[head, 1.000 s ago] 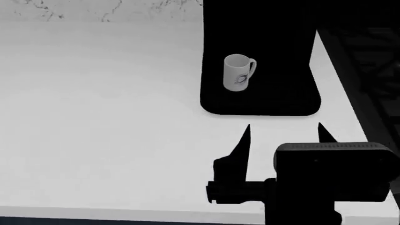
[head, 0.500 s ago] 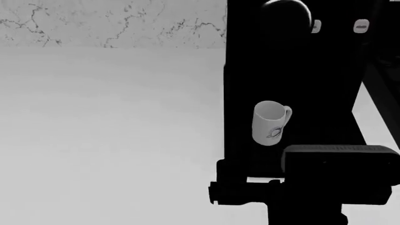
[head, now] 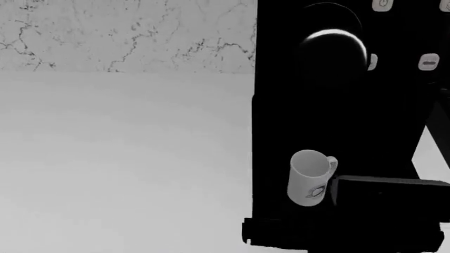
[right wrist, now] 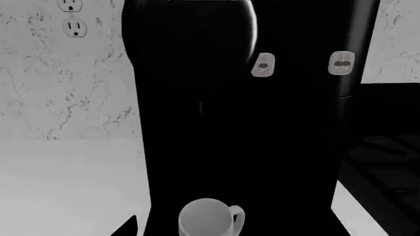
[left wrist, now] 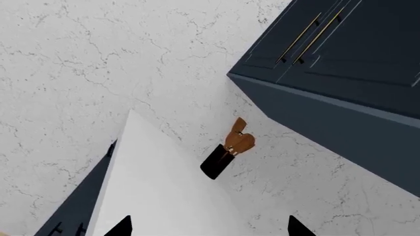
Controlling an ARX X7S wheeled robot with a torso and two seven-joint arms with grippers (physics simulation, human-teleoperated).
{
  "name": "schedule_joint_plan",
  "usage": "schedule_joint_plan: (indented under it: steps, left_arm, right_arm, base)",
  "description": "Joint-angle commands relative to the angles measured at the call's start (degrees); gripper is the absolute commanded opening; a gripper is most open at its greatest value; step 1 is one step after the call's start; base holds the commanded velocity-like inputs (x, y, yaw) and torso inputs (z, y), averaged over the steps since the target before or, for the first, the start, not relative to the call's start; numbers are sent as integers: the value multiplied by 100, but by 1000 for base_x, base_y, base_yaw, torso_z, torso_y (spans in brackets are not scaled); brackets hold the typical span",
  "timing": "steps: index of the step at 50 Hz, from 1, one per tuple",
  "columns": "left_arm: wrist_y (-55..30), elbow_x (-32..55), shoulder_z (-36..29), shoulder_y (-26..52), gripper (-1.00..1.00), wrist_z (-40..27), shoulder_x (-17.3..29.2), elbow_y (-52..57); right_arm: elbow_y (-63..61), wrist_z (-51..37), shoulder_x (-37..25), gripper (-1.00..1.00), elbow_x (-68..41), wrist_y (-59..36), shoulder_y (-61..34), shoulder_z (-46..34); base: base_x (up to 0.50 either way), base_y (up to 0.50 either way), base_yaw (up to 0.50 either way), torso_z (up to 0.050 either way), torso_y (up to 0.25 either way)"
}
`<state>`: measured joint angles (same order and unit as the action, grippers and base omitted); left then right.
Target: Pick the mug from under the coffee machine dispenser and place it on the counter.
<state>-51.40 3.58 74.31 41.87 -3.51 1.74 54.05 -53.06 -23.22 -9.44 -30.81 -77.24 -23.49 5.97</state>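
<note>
The white mug (head: 311, 179) with a dark emblem stands upright on the base of the glossy black coffee machine (head: 338, 121), below the round dispenser (head: 334, 45) with its chrome rim. In the right wrist view the mug (right wrist: 206, 219) sits close ahead, centred between the fingers' lines, handle to one side, untouched. My right gripper (right wrist: 210, 232) is open; one fingertip (right wrist: 128, 227) shows and the other is lost against the black machine. My left gripper (left wrist: 208, 228) is open and empty, aimed at a veined wall. The white counter (head: 119, 158) spreads to the left of the machine.
A black stove with grates (right wrist: 384, 167) lies just beyond the machine. Light oval buttons (right wrist: 263, 65) are on the machine's front. A wall outlet (right wrist: 72, 27) is above the counter. The left wrist view shows dark blue cabinets (left wrist: 341, 73) and a black holder with wooden handles (left wrist: 226, 152).
The head view has tilted up, bringing the dispenser and buttons into sight. My right gripper has moved forward to the machine's base, and its fingers no longer stand out against the counter.
</note>
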Motion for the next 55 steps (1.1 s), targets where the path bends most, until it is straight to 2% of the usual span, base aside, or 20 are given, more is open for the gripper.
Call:
schedule_joint_plan:
  steps: [1,5,7,11,14,16,19,22,24,30,37,40,48,51,55]
  left_arm:
    - [17,33,-67,-53,100,-124,11,6]
    - [12,53,-85,-79,100,-155,15,23]
    - [6,83,-72,-83,100,-159,18,34]
    - [-70,128,-63,-90,100,-181,33,108]
    - [-435,190,-13,-66,100,-197,119,382]
    - [-564,208,-14,-66,100,-214,163,476]
    - [-753,400,41,-115,100,-336,261,589]
    - [-731,1097,58,-463,100,-950,399,592]
    - [-682,1274,36,-568,100,-1126,415,582]
    - [-370,1222,-95,-653,100,-1178,355,381]
    - [-347,1251,-108,-675,100,-1219,364,353]
    - [-388,1277,-100,-683,100,-1243,388,382]
    - [-486,1351,-97,-704,100,-1334,436,455]
    - [-360,1324,-146,-735,100,-1349,407,377]
    - [-609,1481,-52,-730,100,-1422,480,559]
  right_arm:
    - [-505,-739,135,100,-1796,-1269,197,1291]
    - [-66,-2465,-304,100,-4228,-1259,225,1683]
    - [26,-3091,-516,100,-4860,-1232,254,1632]
    - [369,-3819,-707,100,-5618,-1111,248,1558]
    - [631,-4437,-919,100,-5940,-1132,-48,1166]
    - [857,-4531,-966,100,-6002,-1097,-181,960]
    - [1062,-4457,-1045,100,-5828,-1035,-359,785]
    - [1221,-4451,-1138,100,-5749,-965,-520,706]
    - [1336,-4477,-1200,100,-5802,-913,-614,691]
    - [1793,-4116,-1338,100,-5522,-778,-888,550]
    - [2306,-4105,-1387,100,-6153,-693,-1289,461]
    - [2392,-4023,-1420,100,-6097,-695,-1393,357]
    - [2779,-2833,-1815,100,-5010,-573,-1644,-125]
    - [2861,-2575,-1895,100,-4733,-427,-1654,-260]
    - [3032,-2234,-2007,100,-4396,-275,-1686,-489]
  base:
    - [0,0,0,0,0]
    - [0,0,0,0,0]
    - [0,0,0,0,0]
    - [0,0,0,0,0]
    - [0,0,0,0,0]
    - [0,0,0,0,0]
    - [0,0,0,0,0]
    - [0,0,0,0,0]
    - [0,0,0,0,0]
    - [0,0,0,0,0]
    - [0,0,0,0,0]
    - [0,0,0,0,0]
    - [0,0,0,0,0]
    - [0,0,0,0,0]
    - [0,0,0,0,0]
